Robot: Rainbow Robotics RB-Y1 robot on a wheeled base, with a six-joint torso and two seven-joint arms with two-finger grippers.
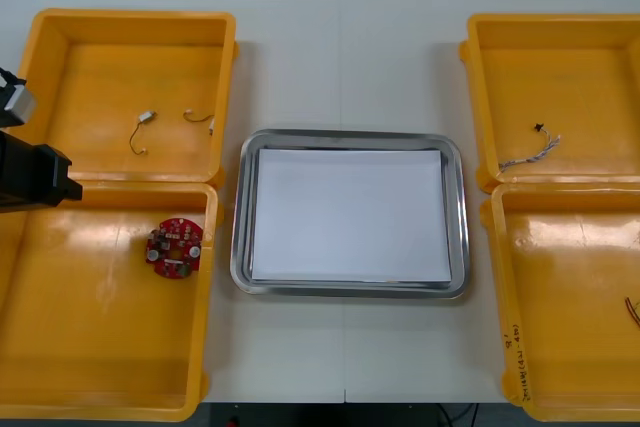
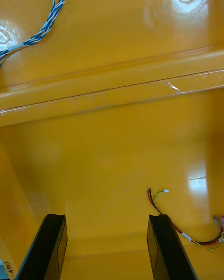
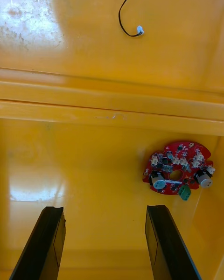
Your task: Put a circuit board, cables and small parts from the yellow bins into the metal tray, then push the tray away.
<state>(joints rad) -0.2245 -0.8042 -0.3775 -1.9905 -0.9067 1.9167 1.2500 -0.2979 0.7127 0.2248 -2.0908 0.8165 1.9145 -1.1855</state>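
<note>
A round red circuit board [image 1: 174, 246] lies in the near left yellow bin [image 1: 100, 347], close to its right wall. My left gripper [image 3: 107, 242] hovers open over that bin's floor, and the circuit board [image 3: 178, 170] lies just beyond its right finger. My left arm [image 1: 30, 175] reaches in over the bin's far left corner. Over the near right bin [image 2: 93, 168] my right gripper [image 2: 108, 247] is open, with a red and yellow cable [image 2: 186, 224] beside its right finger. The metal tray [image 1: 350, 137], white inside, sits between the bins with nothing in it.
Two thin black cables [image 1: 143, 132] lie in the far left bin [image 1: 100, 57]. A twisted blue and white cable [image 1: 530, 152] lies in the far right bin [image 1: 560, 57]. A ridge of bin walls [image 3: 112, 107] separates near and far bins.
</note>
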